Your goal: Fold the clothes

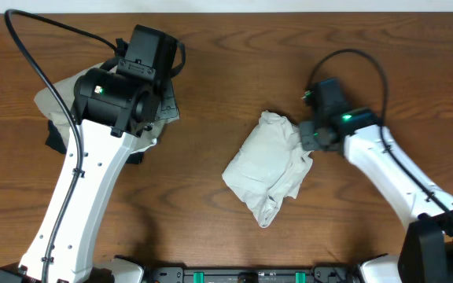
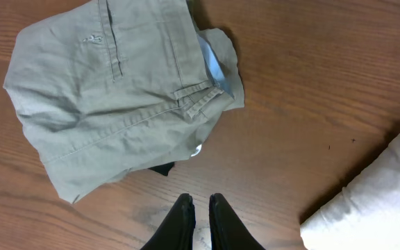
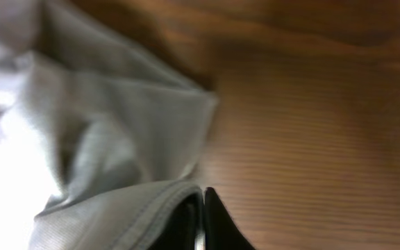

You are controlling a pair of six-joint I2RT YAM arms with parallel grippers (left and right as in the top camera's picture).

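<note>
Overhead, the cream garment point(image 1: 270, 165) lies crumpled; the right gripper point(image 1: 303, 141) sits at its right edge, jaws narrow, seemingly pinching its hem. Well to its left, the left gripper point(image 2: 200, 208) hangs closed and empty near the khaki trousers point(image 2: 110, 90)

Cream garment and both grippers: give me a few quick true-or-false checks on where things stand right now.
1. The cream garment lies flat and neatly folded. False: it sits in a crumpled heap.
2. The right gripper is closed at the cream garment's edge. True.
3. The left gripper holds the khaki garment. False: its jaws are shut on nothing, over bare table.
4. The khaki garment lies apart from the cream garment. True.
</note>
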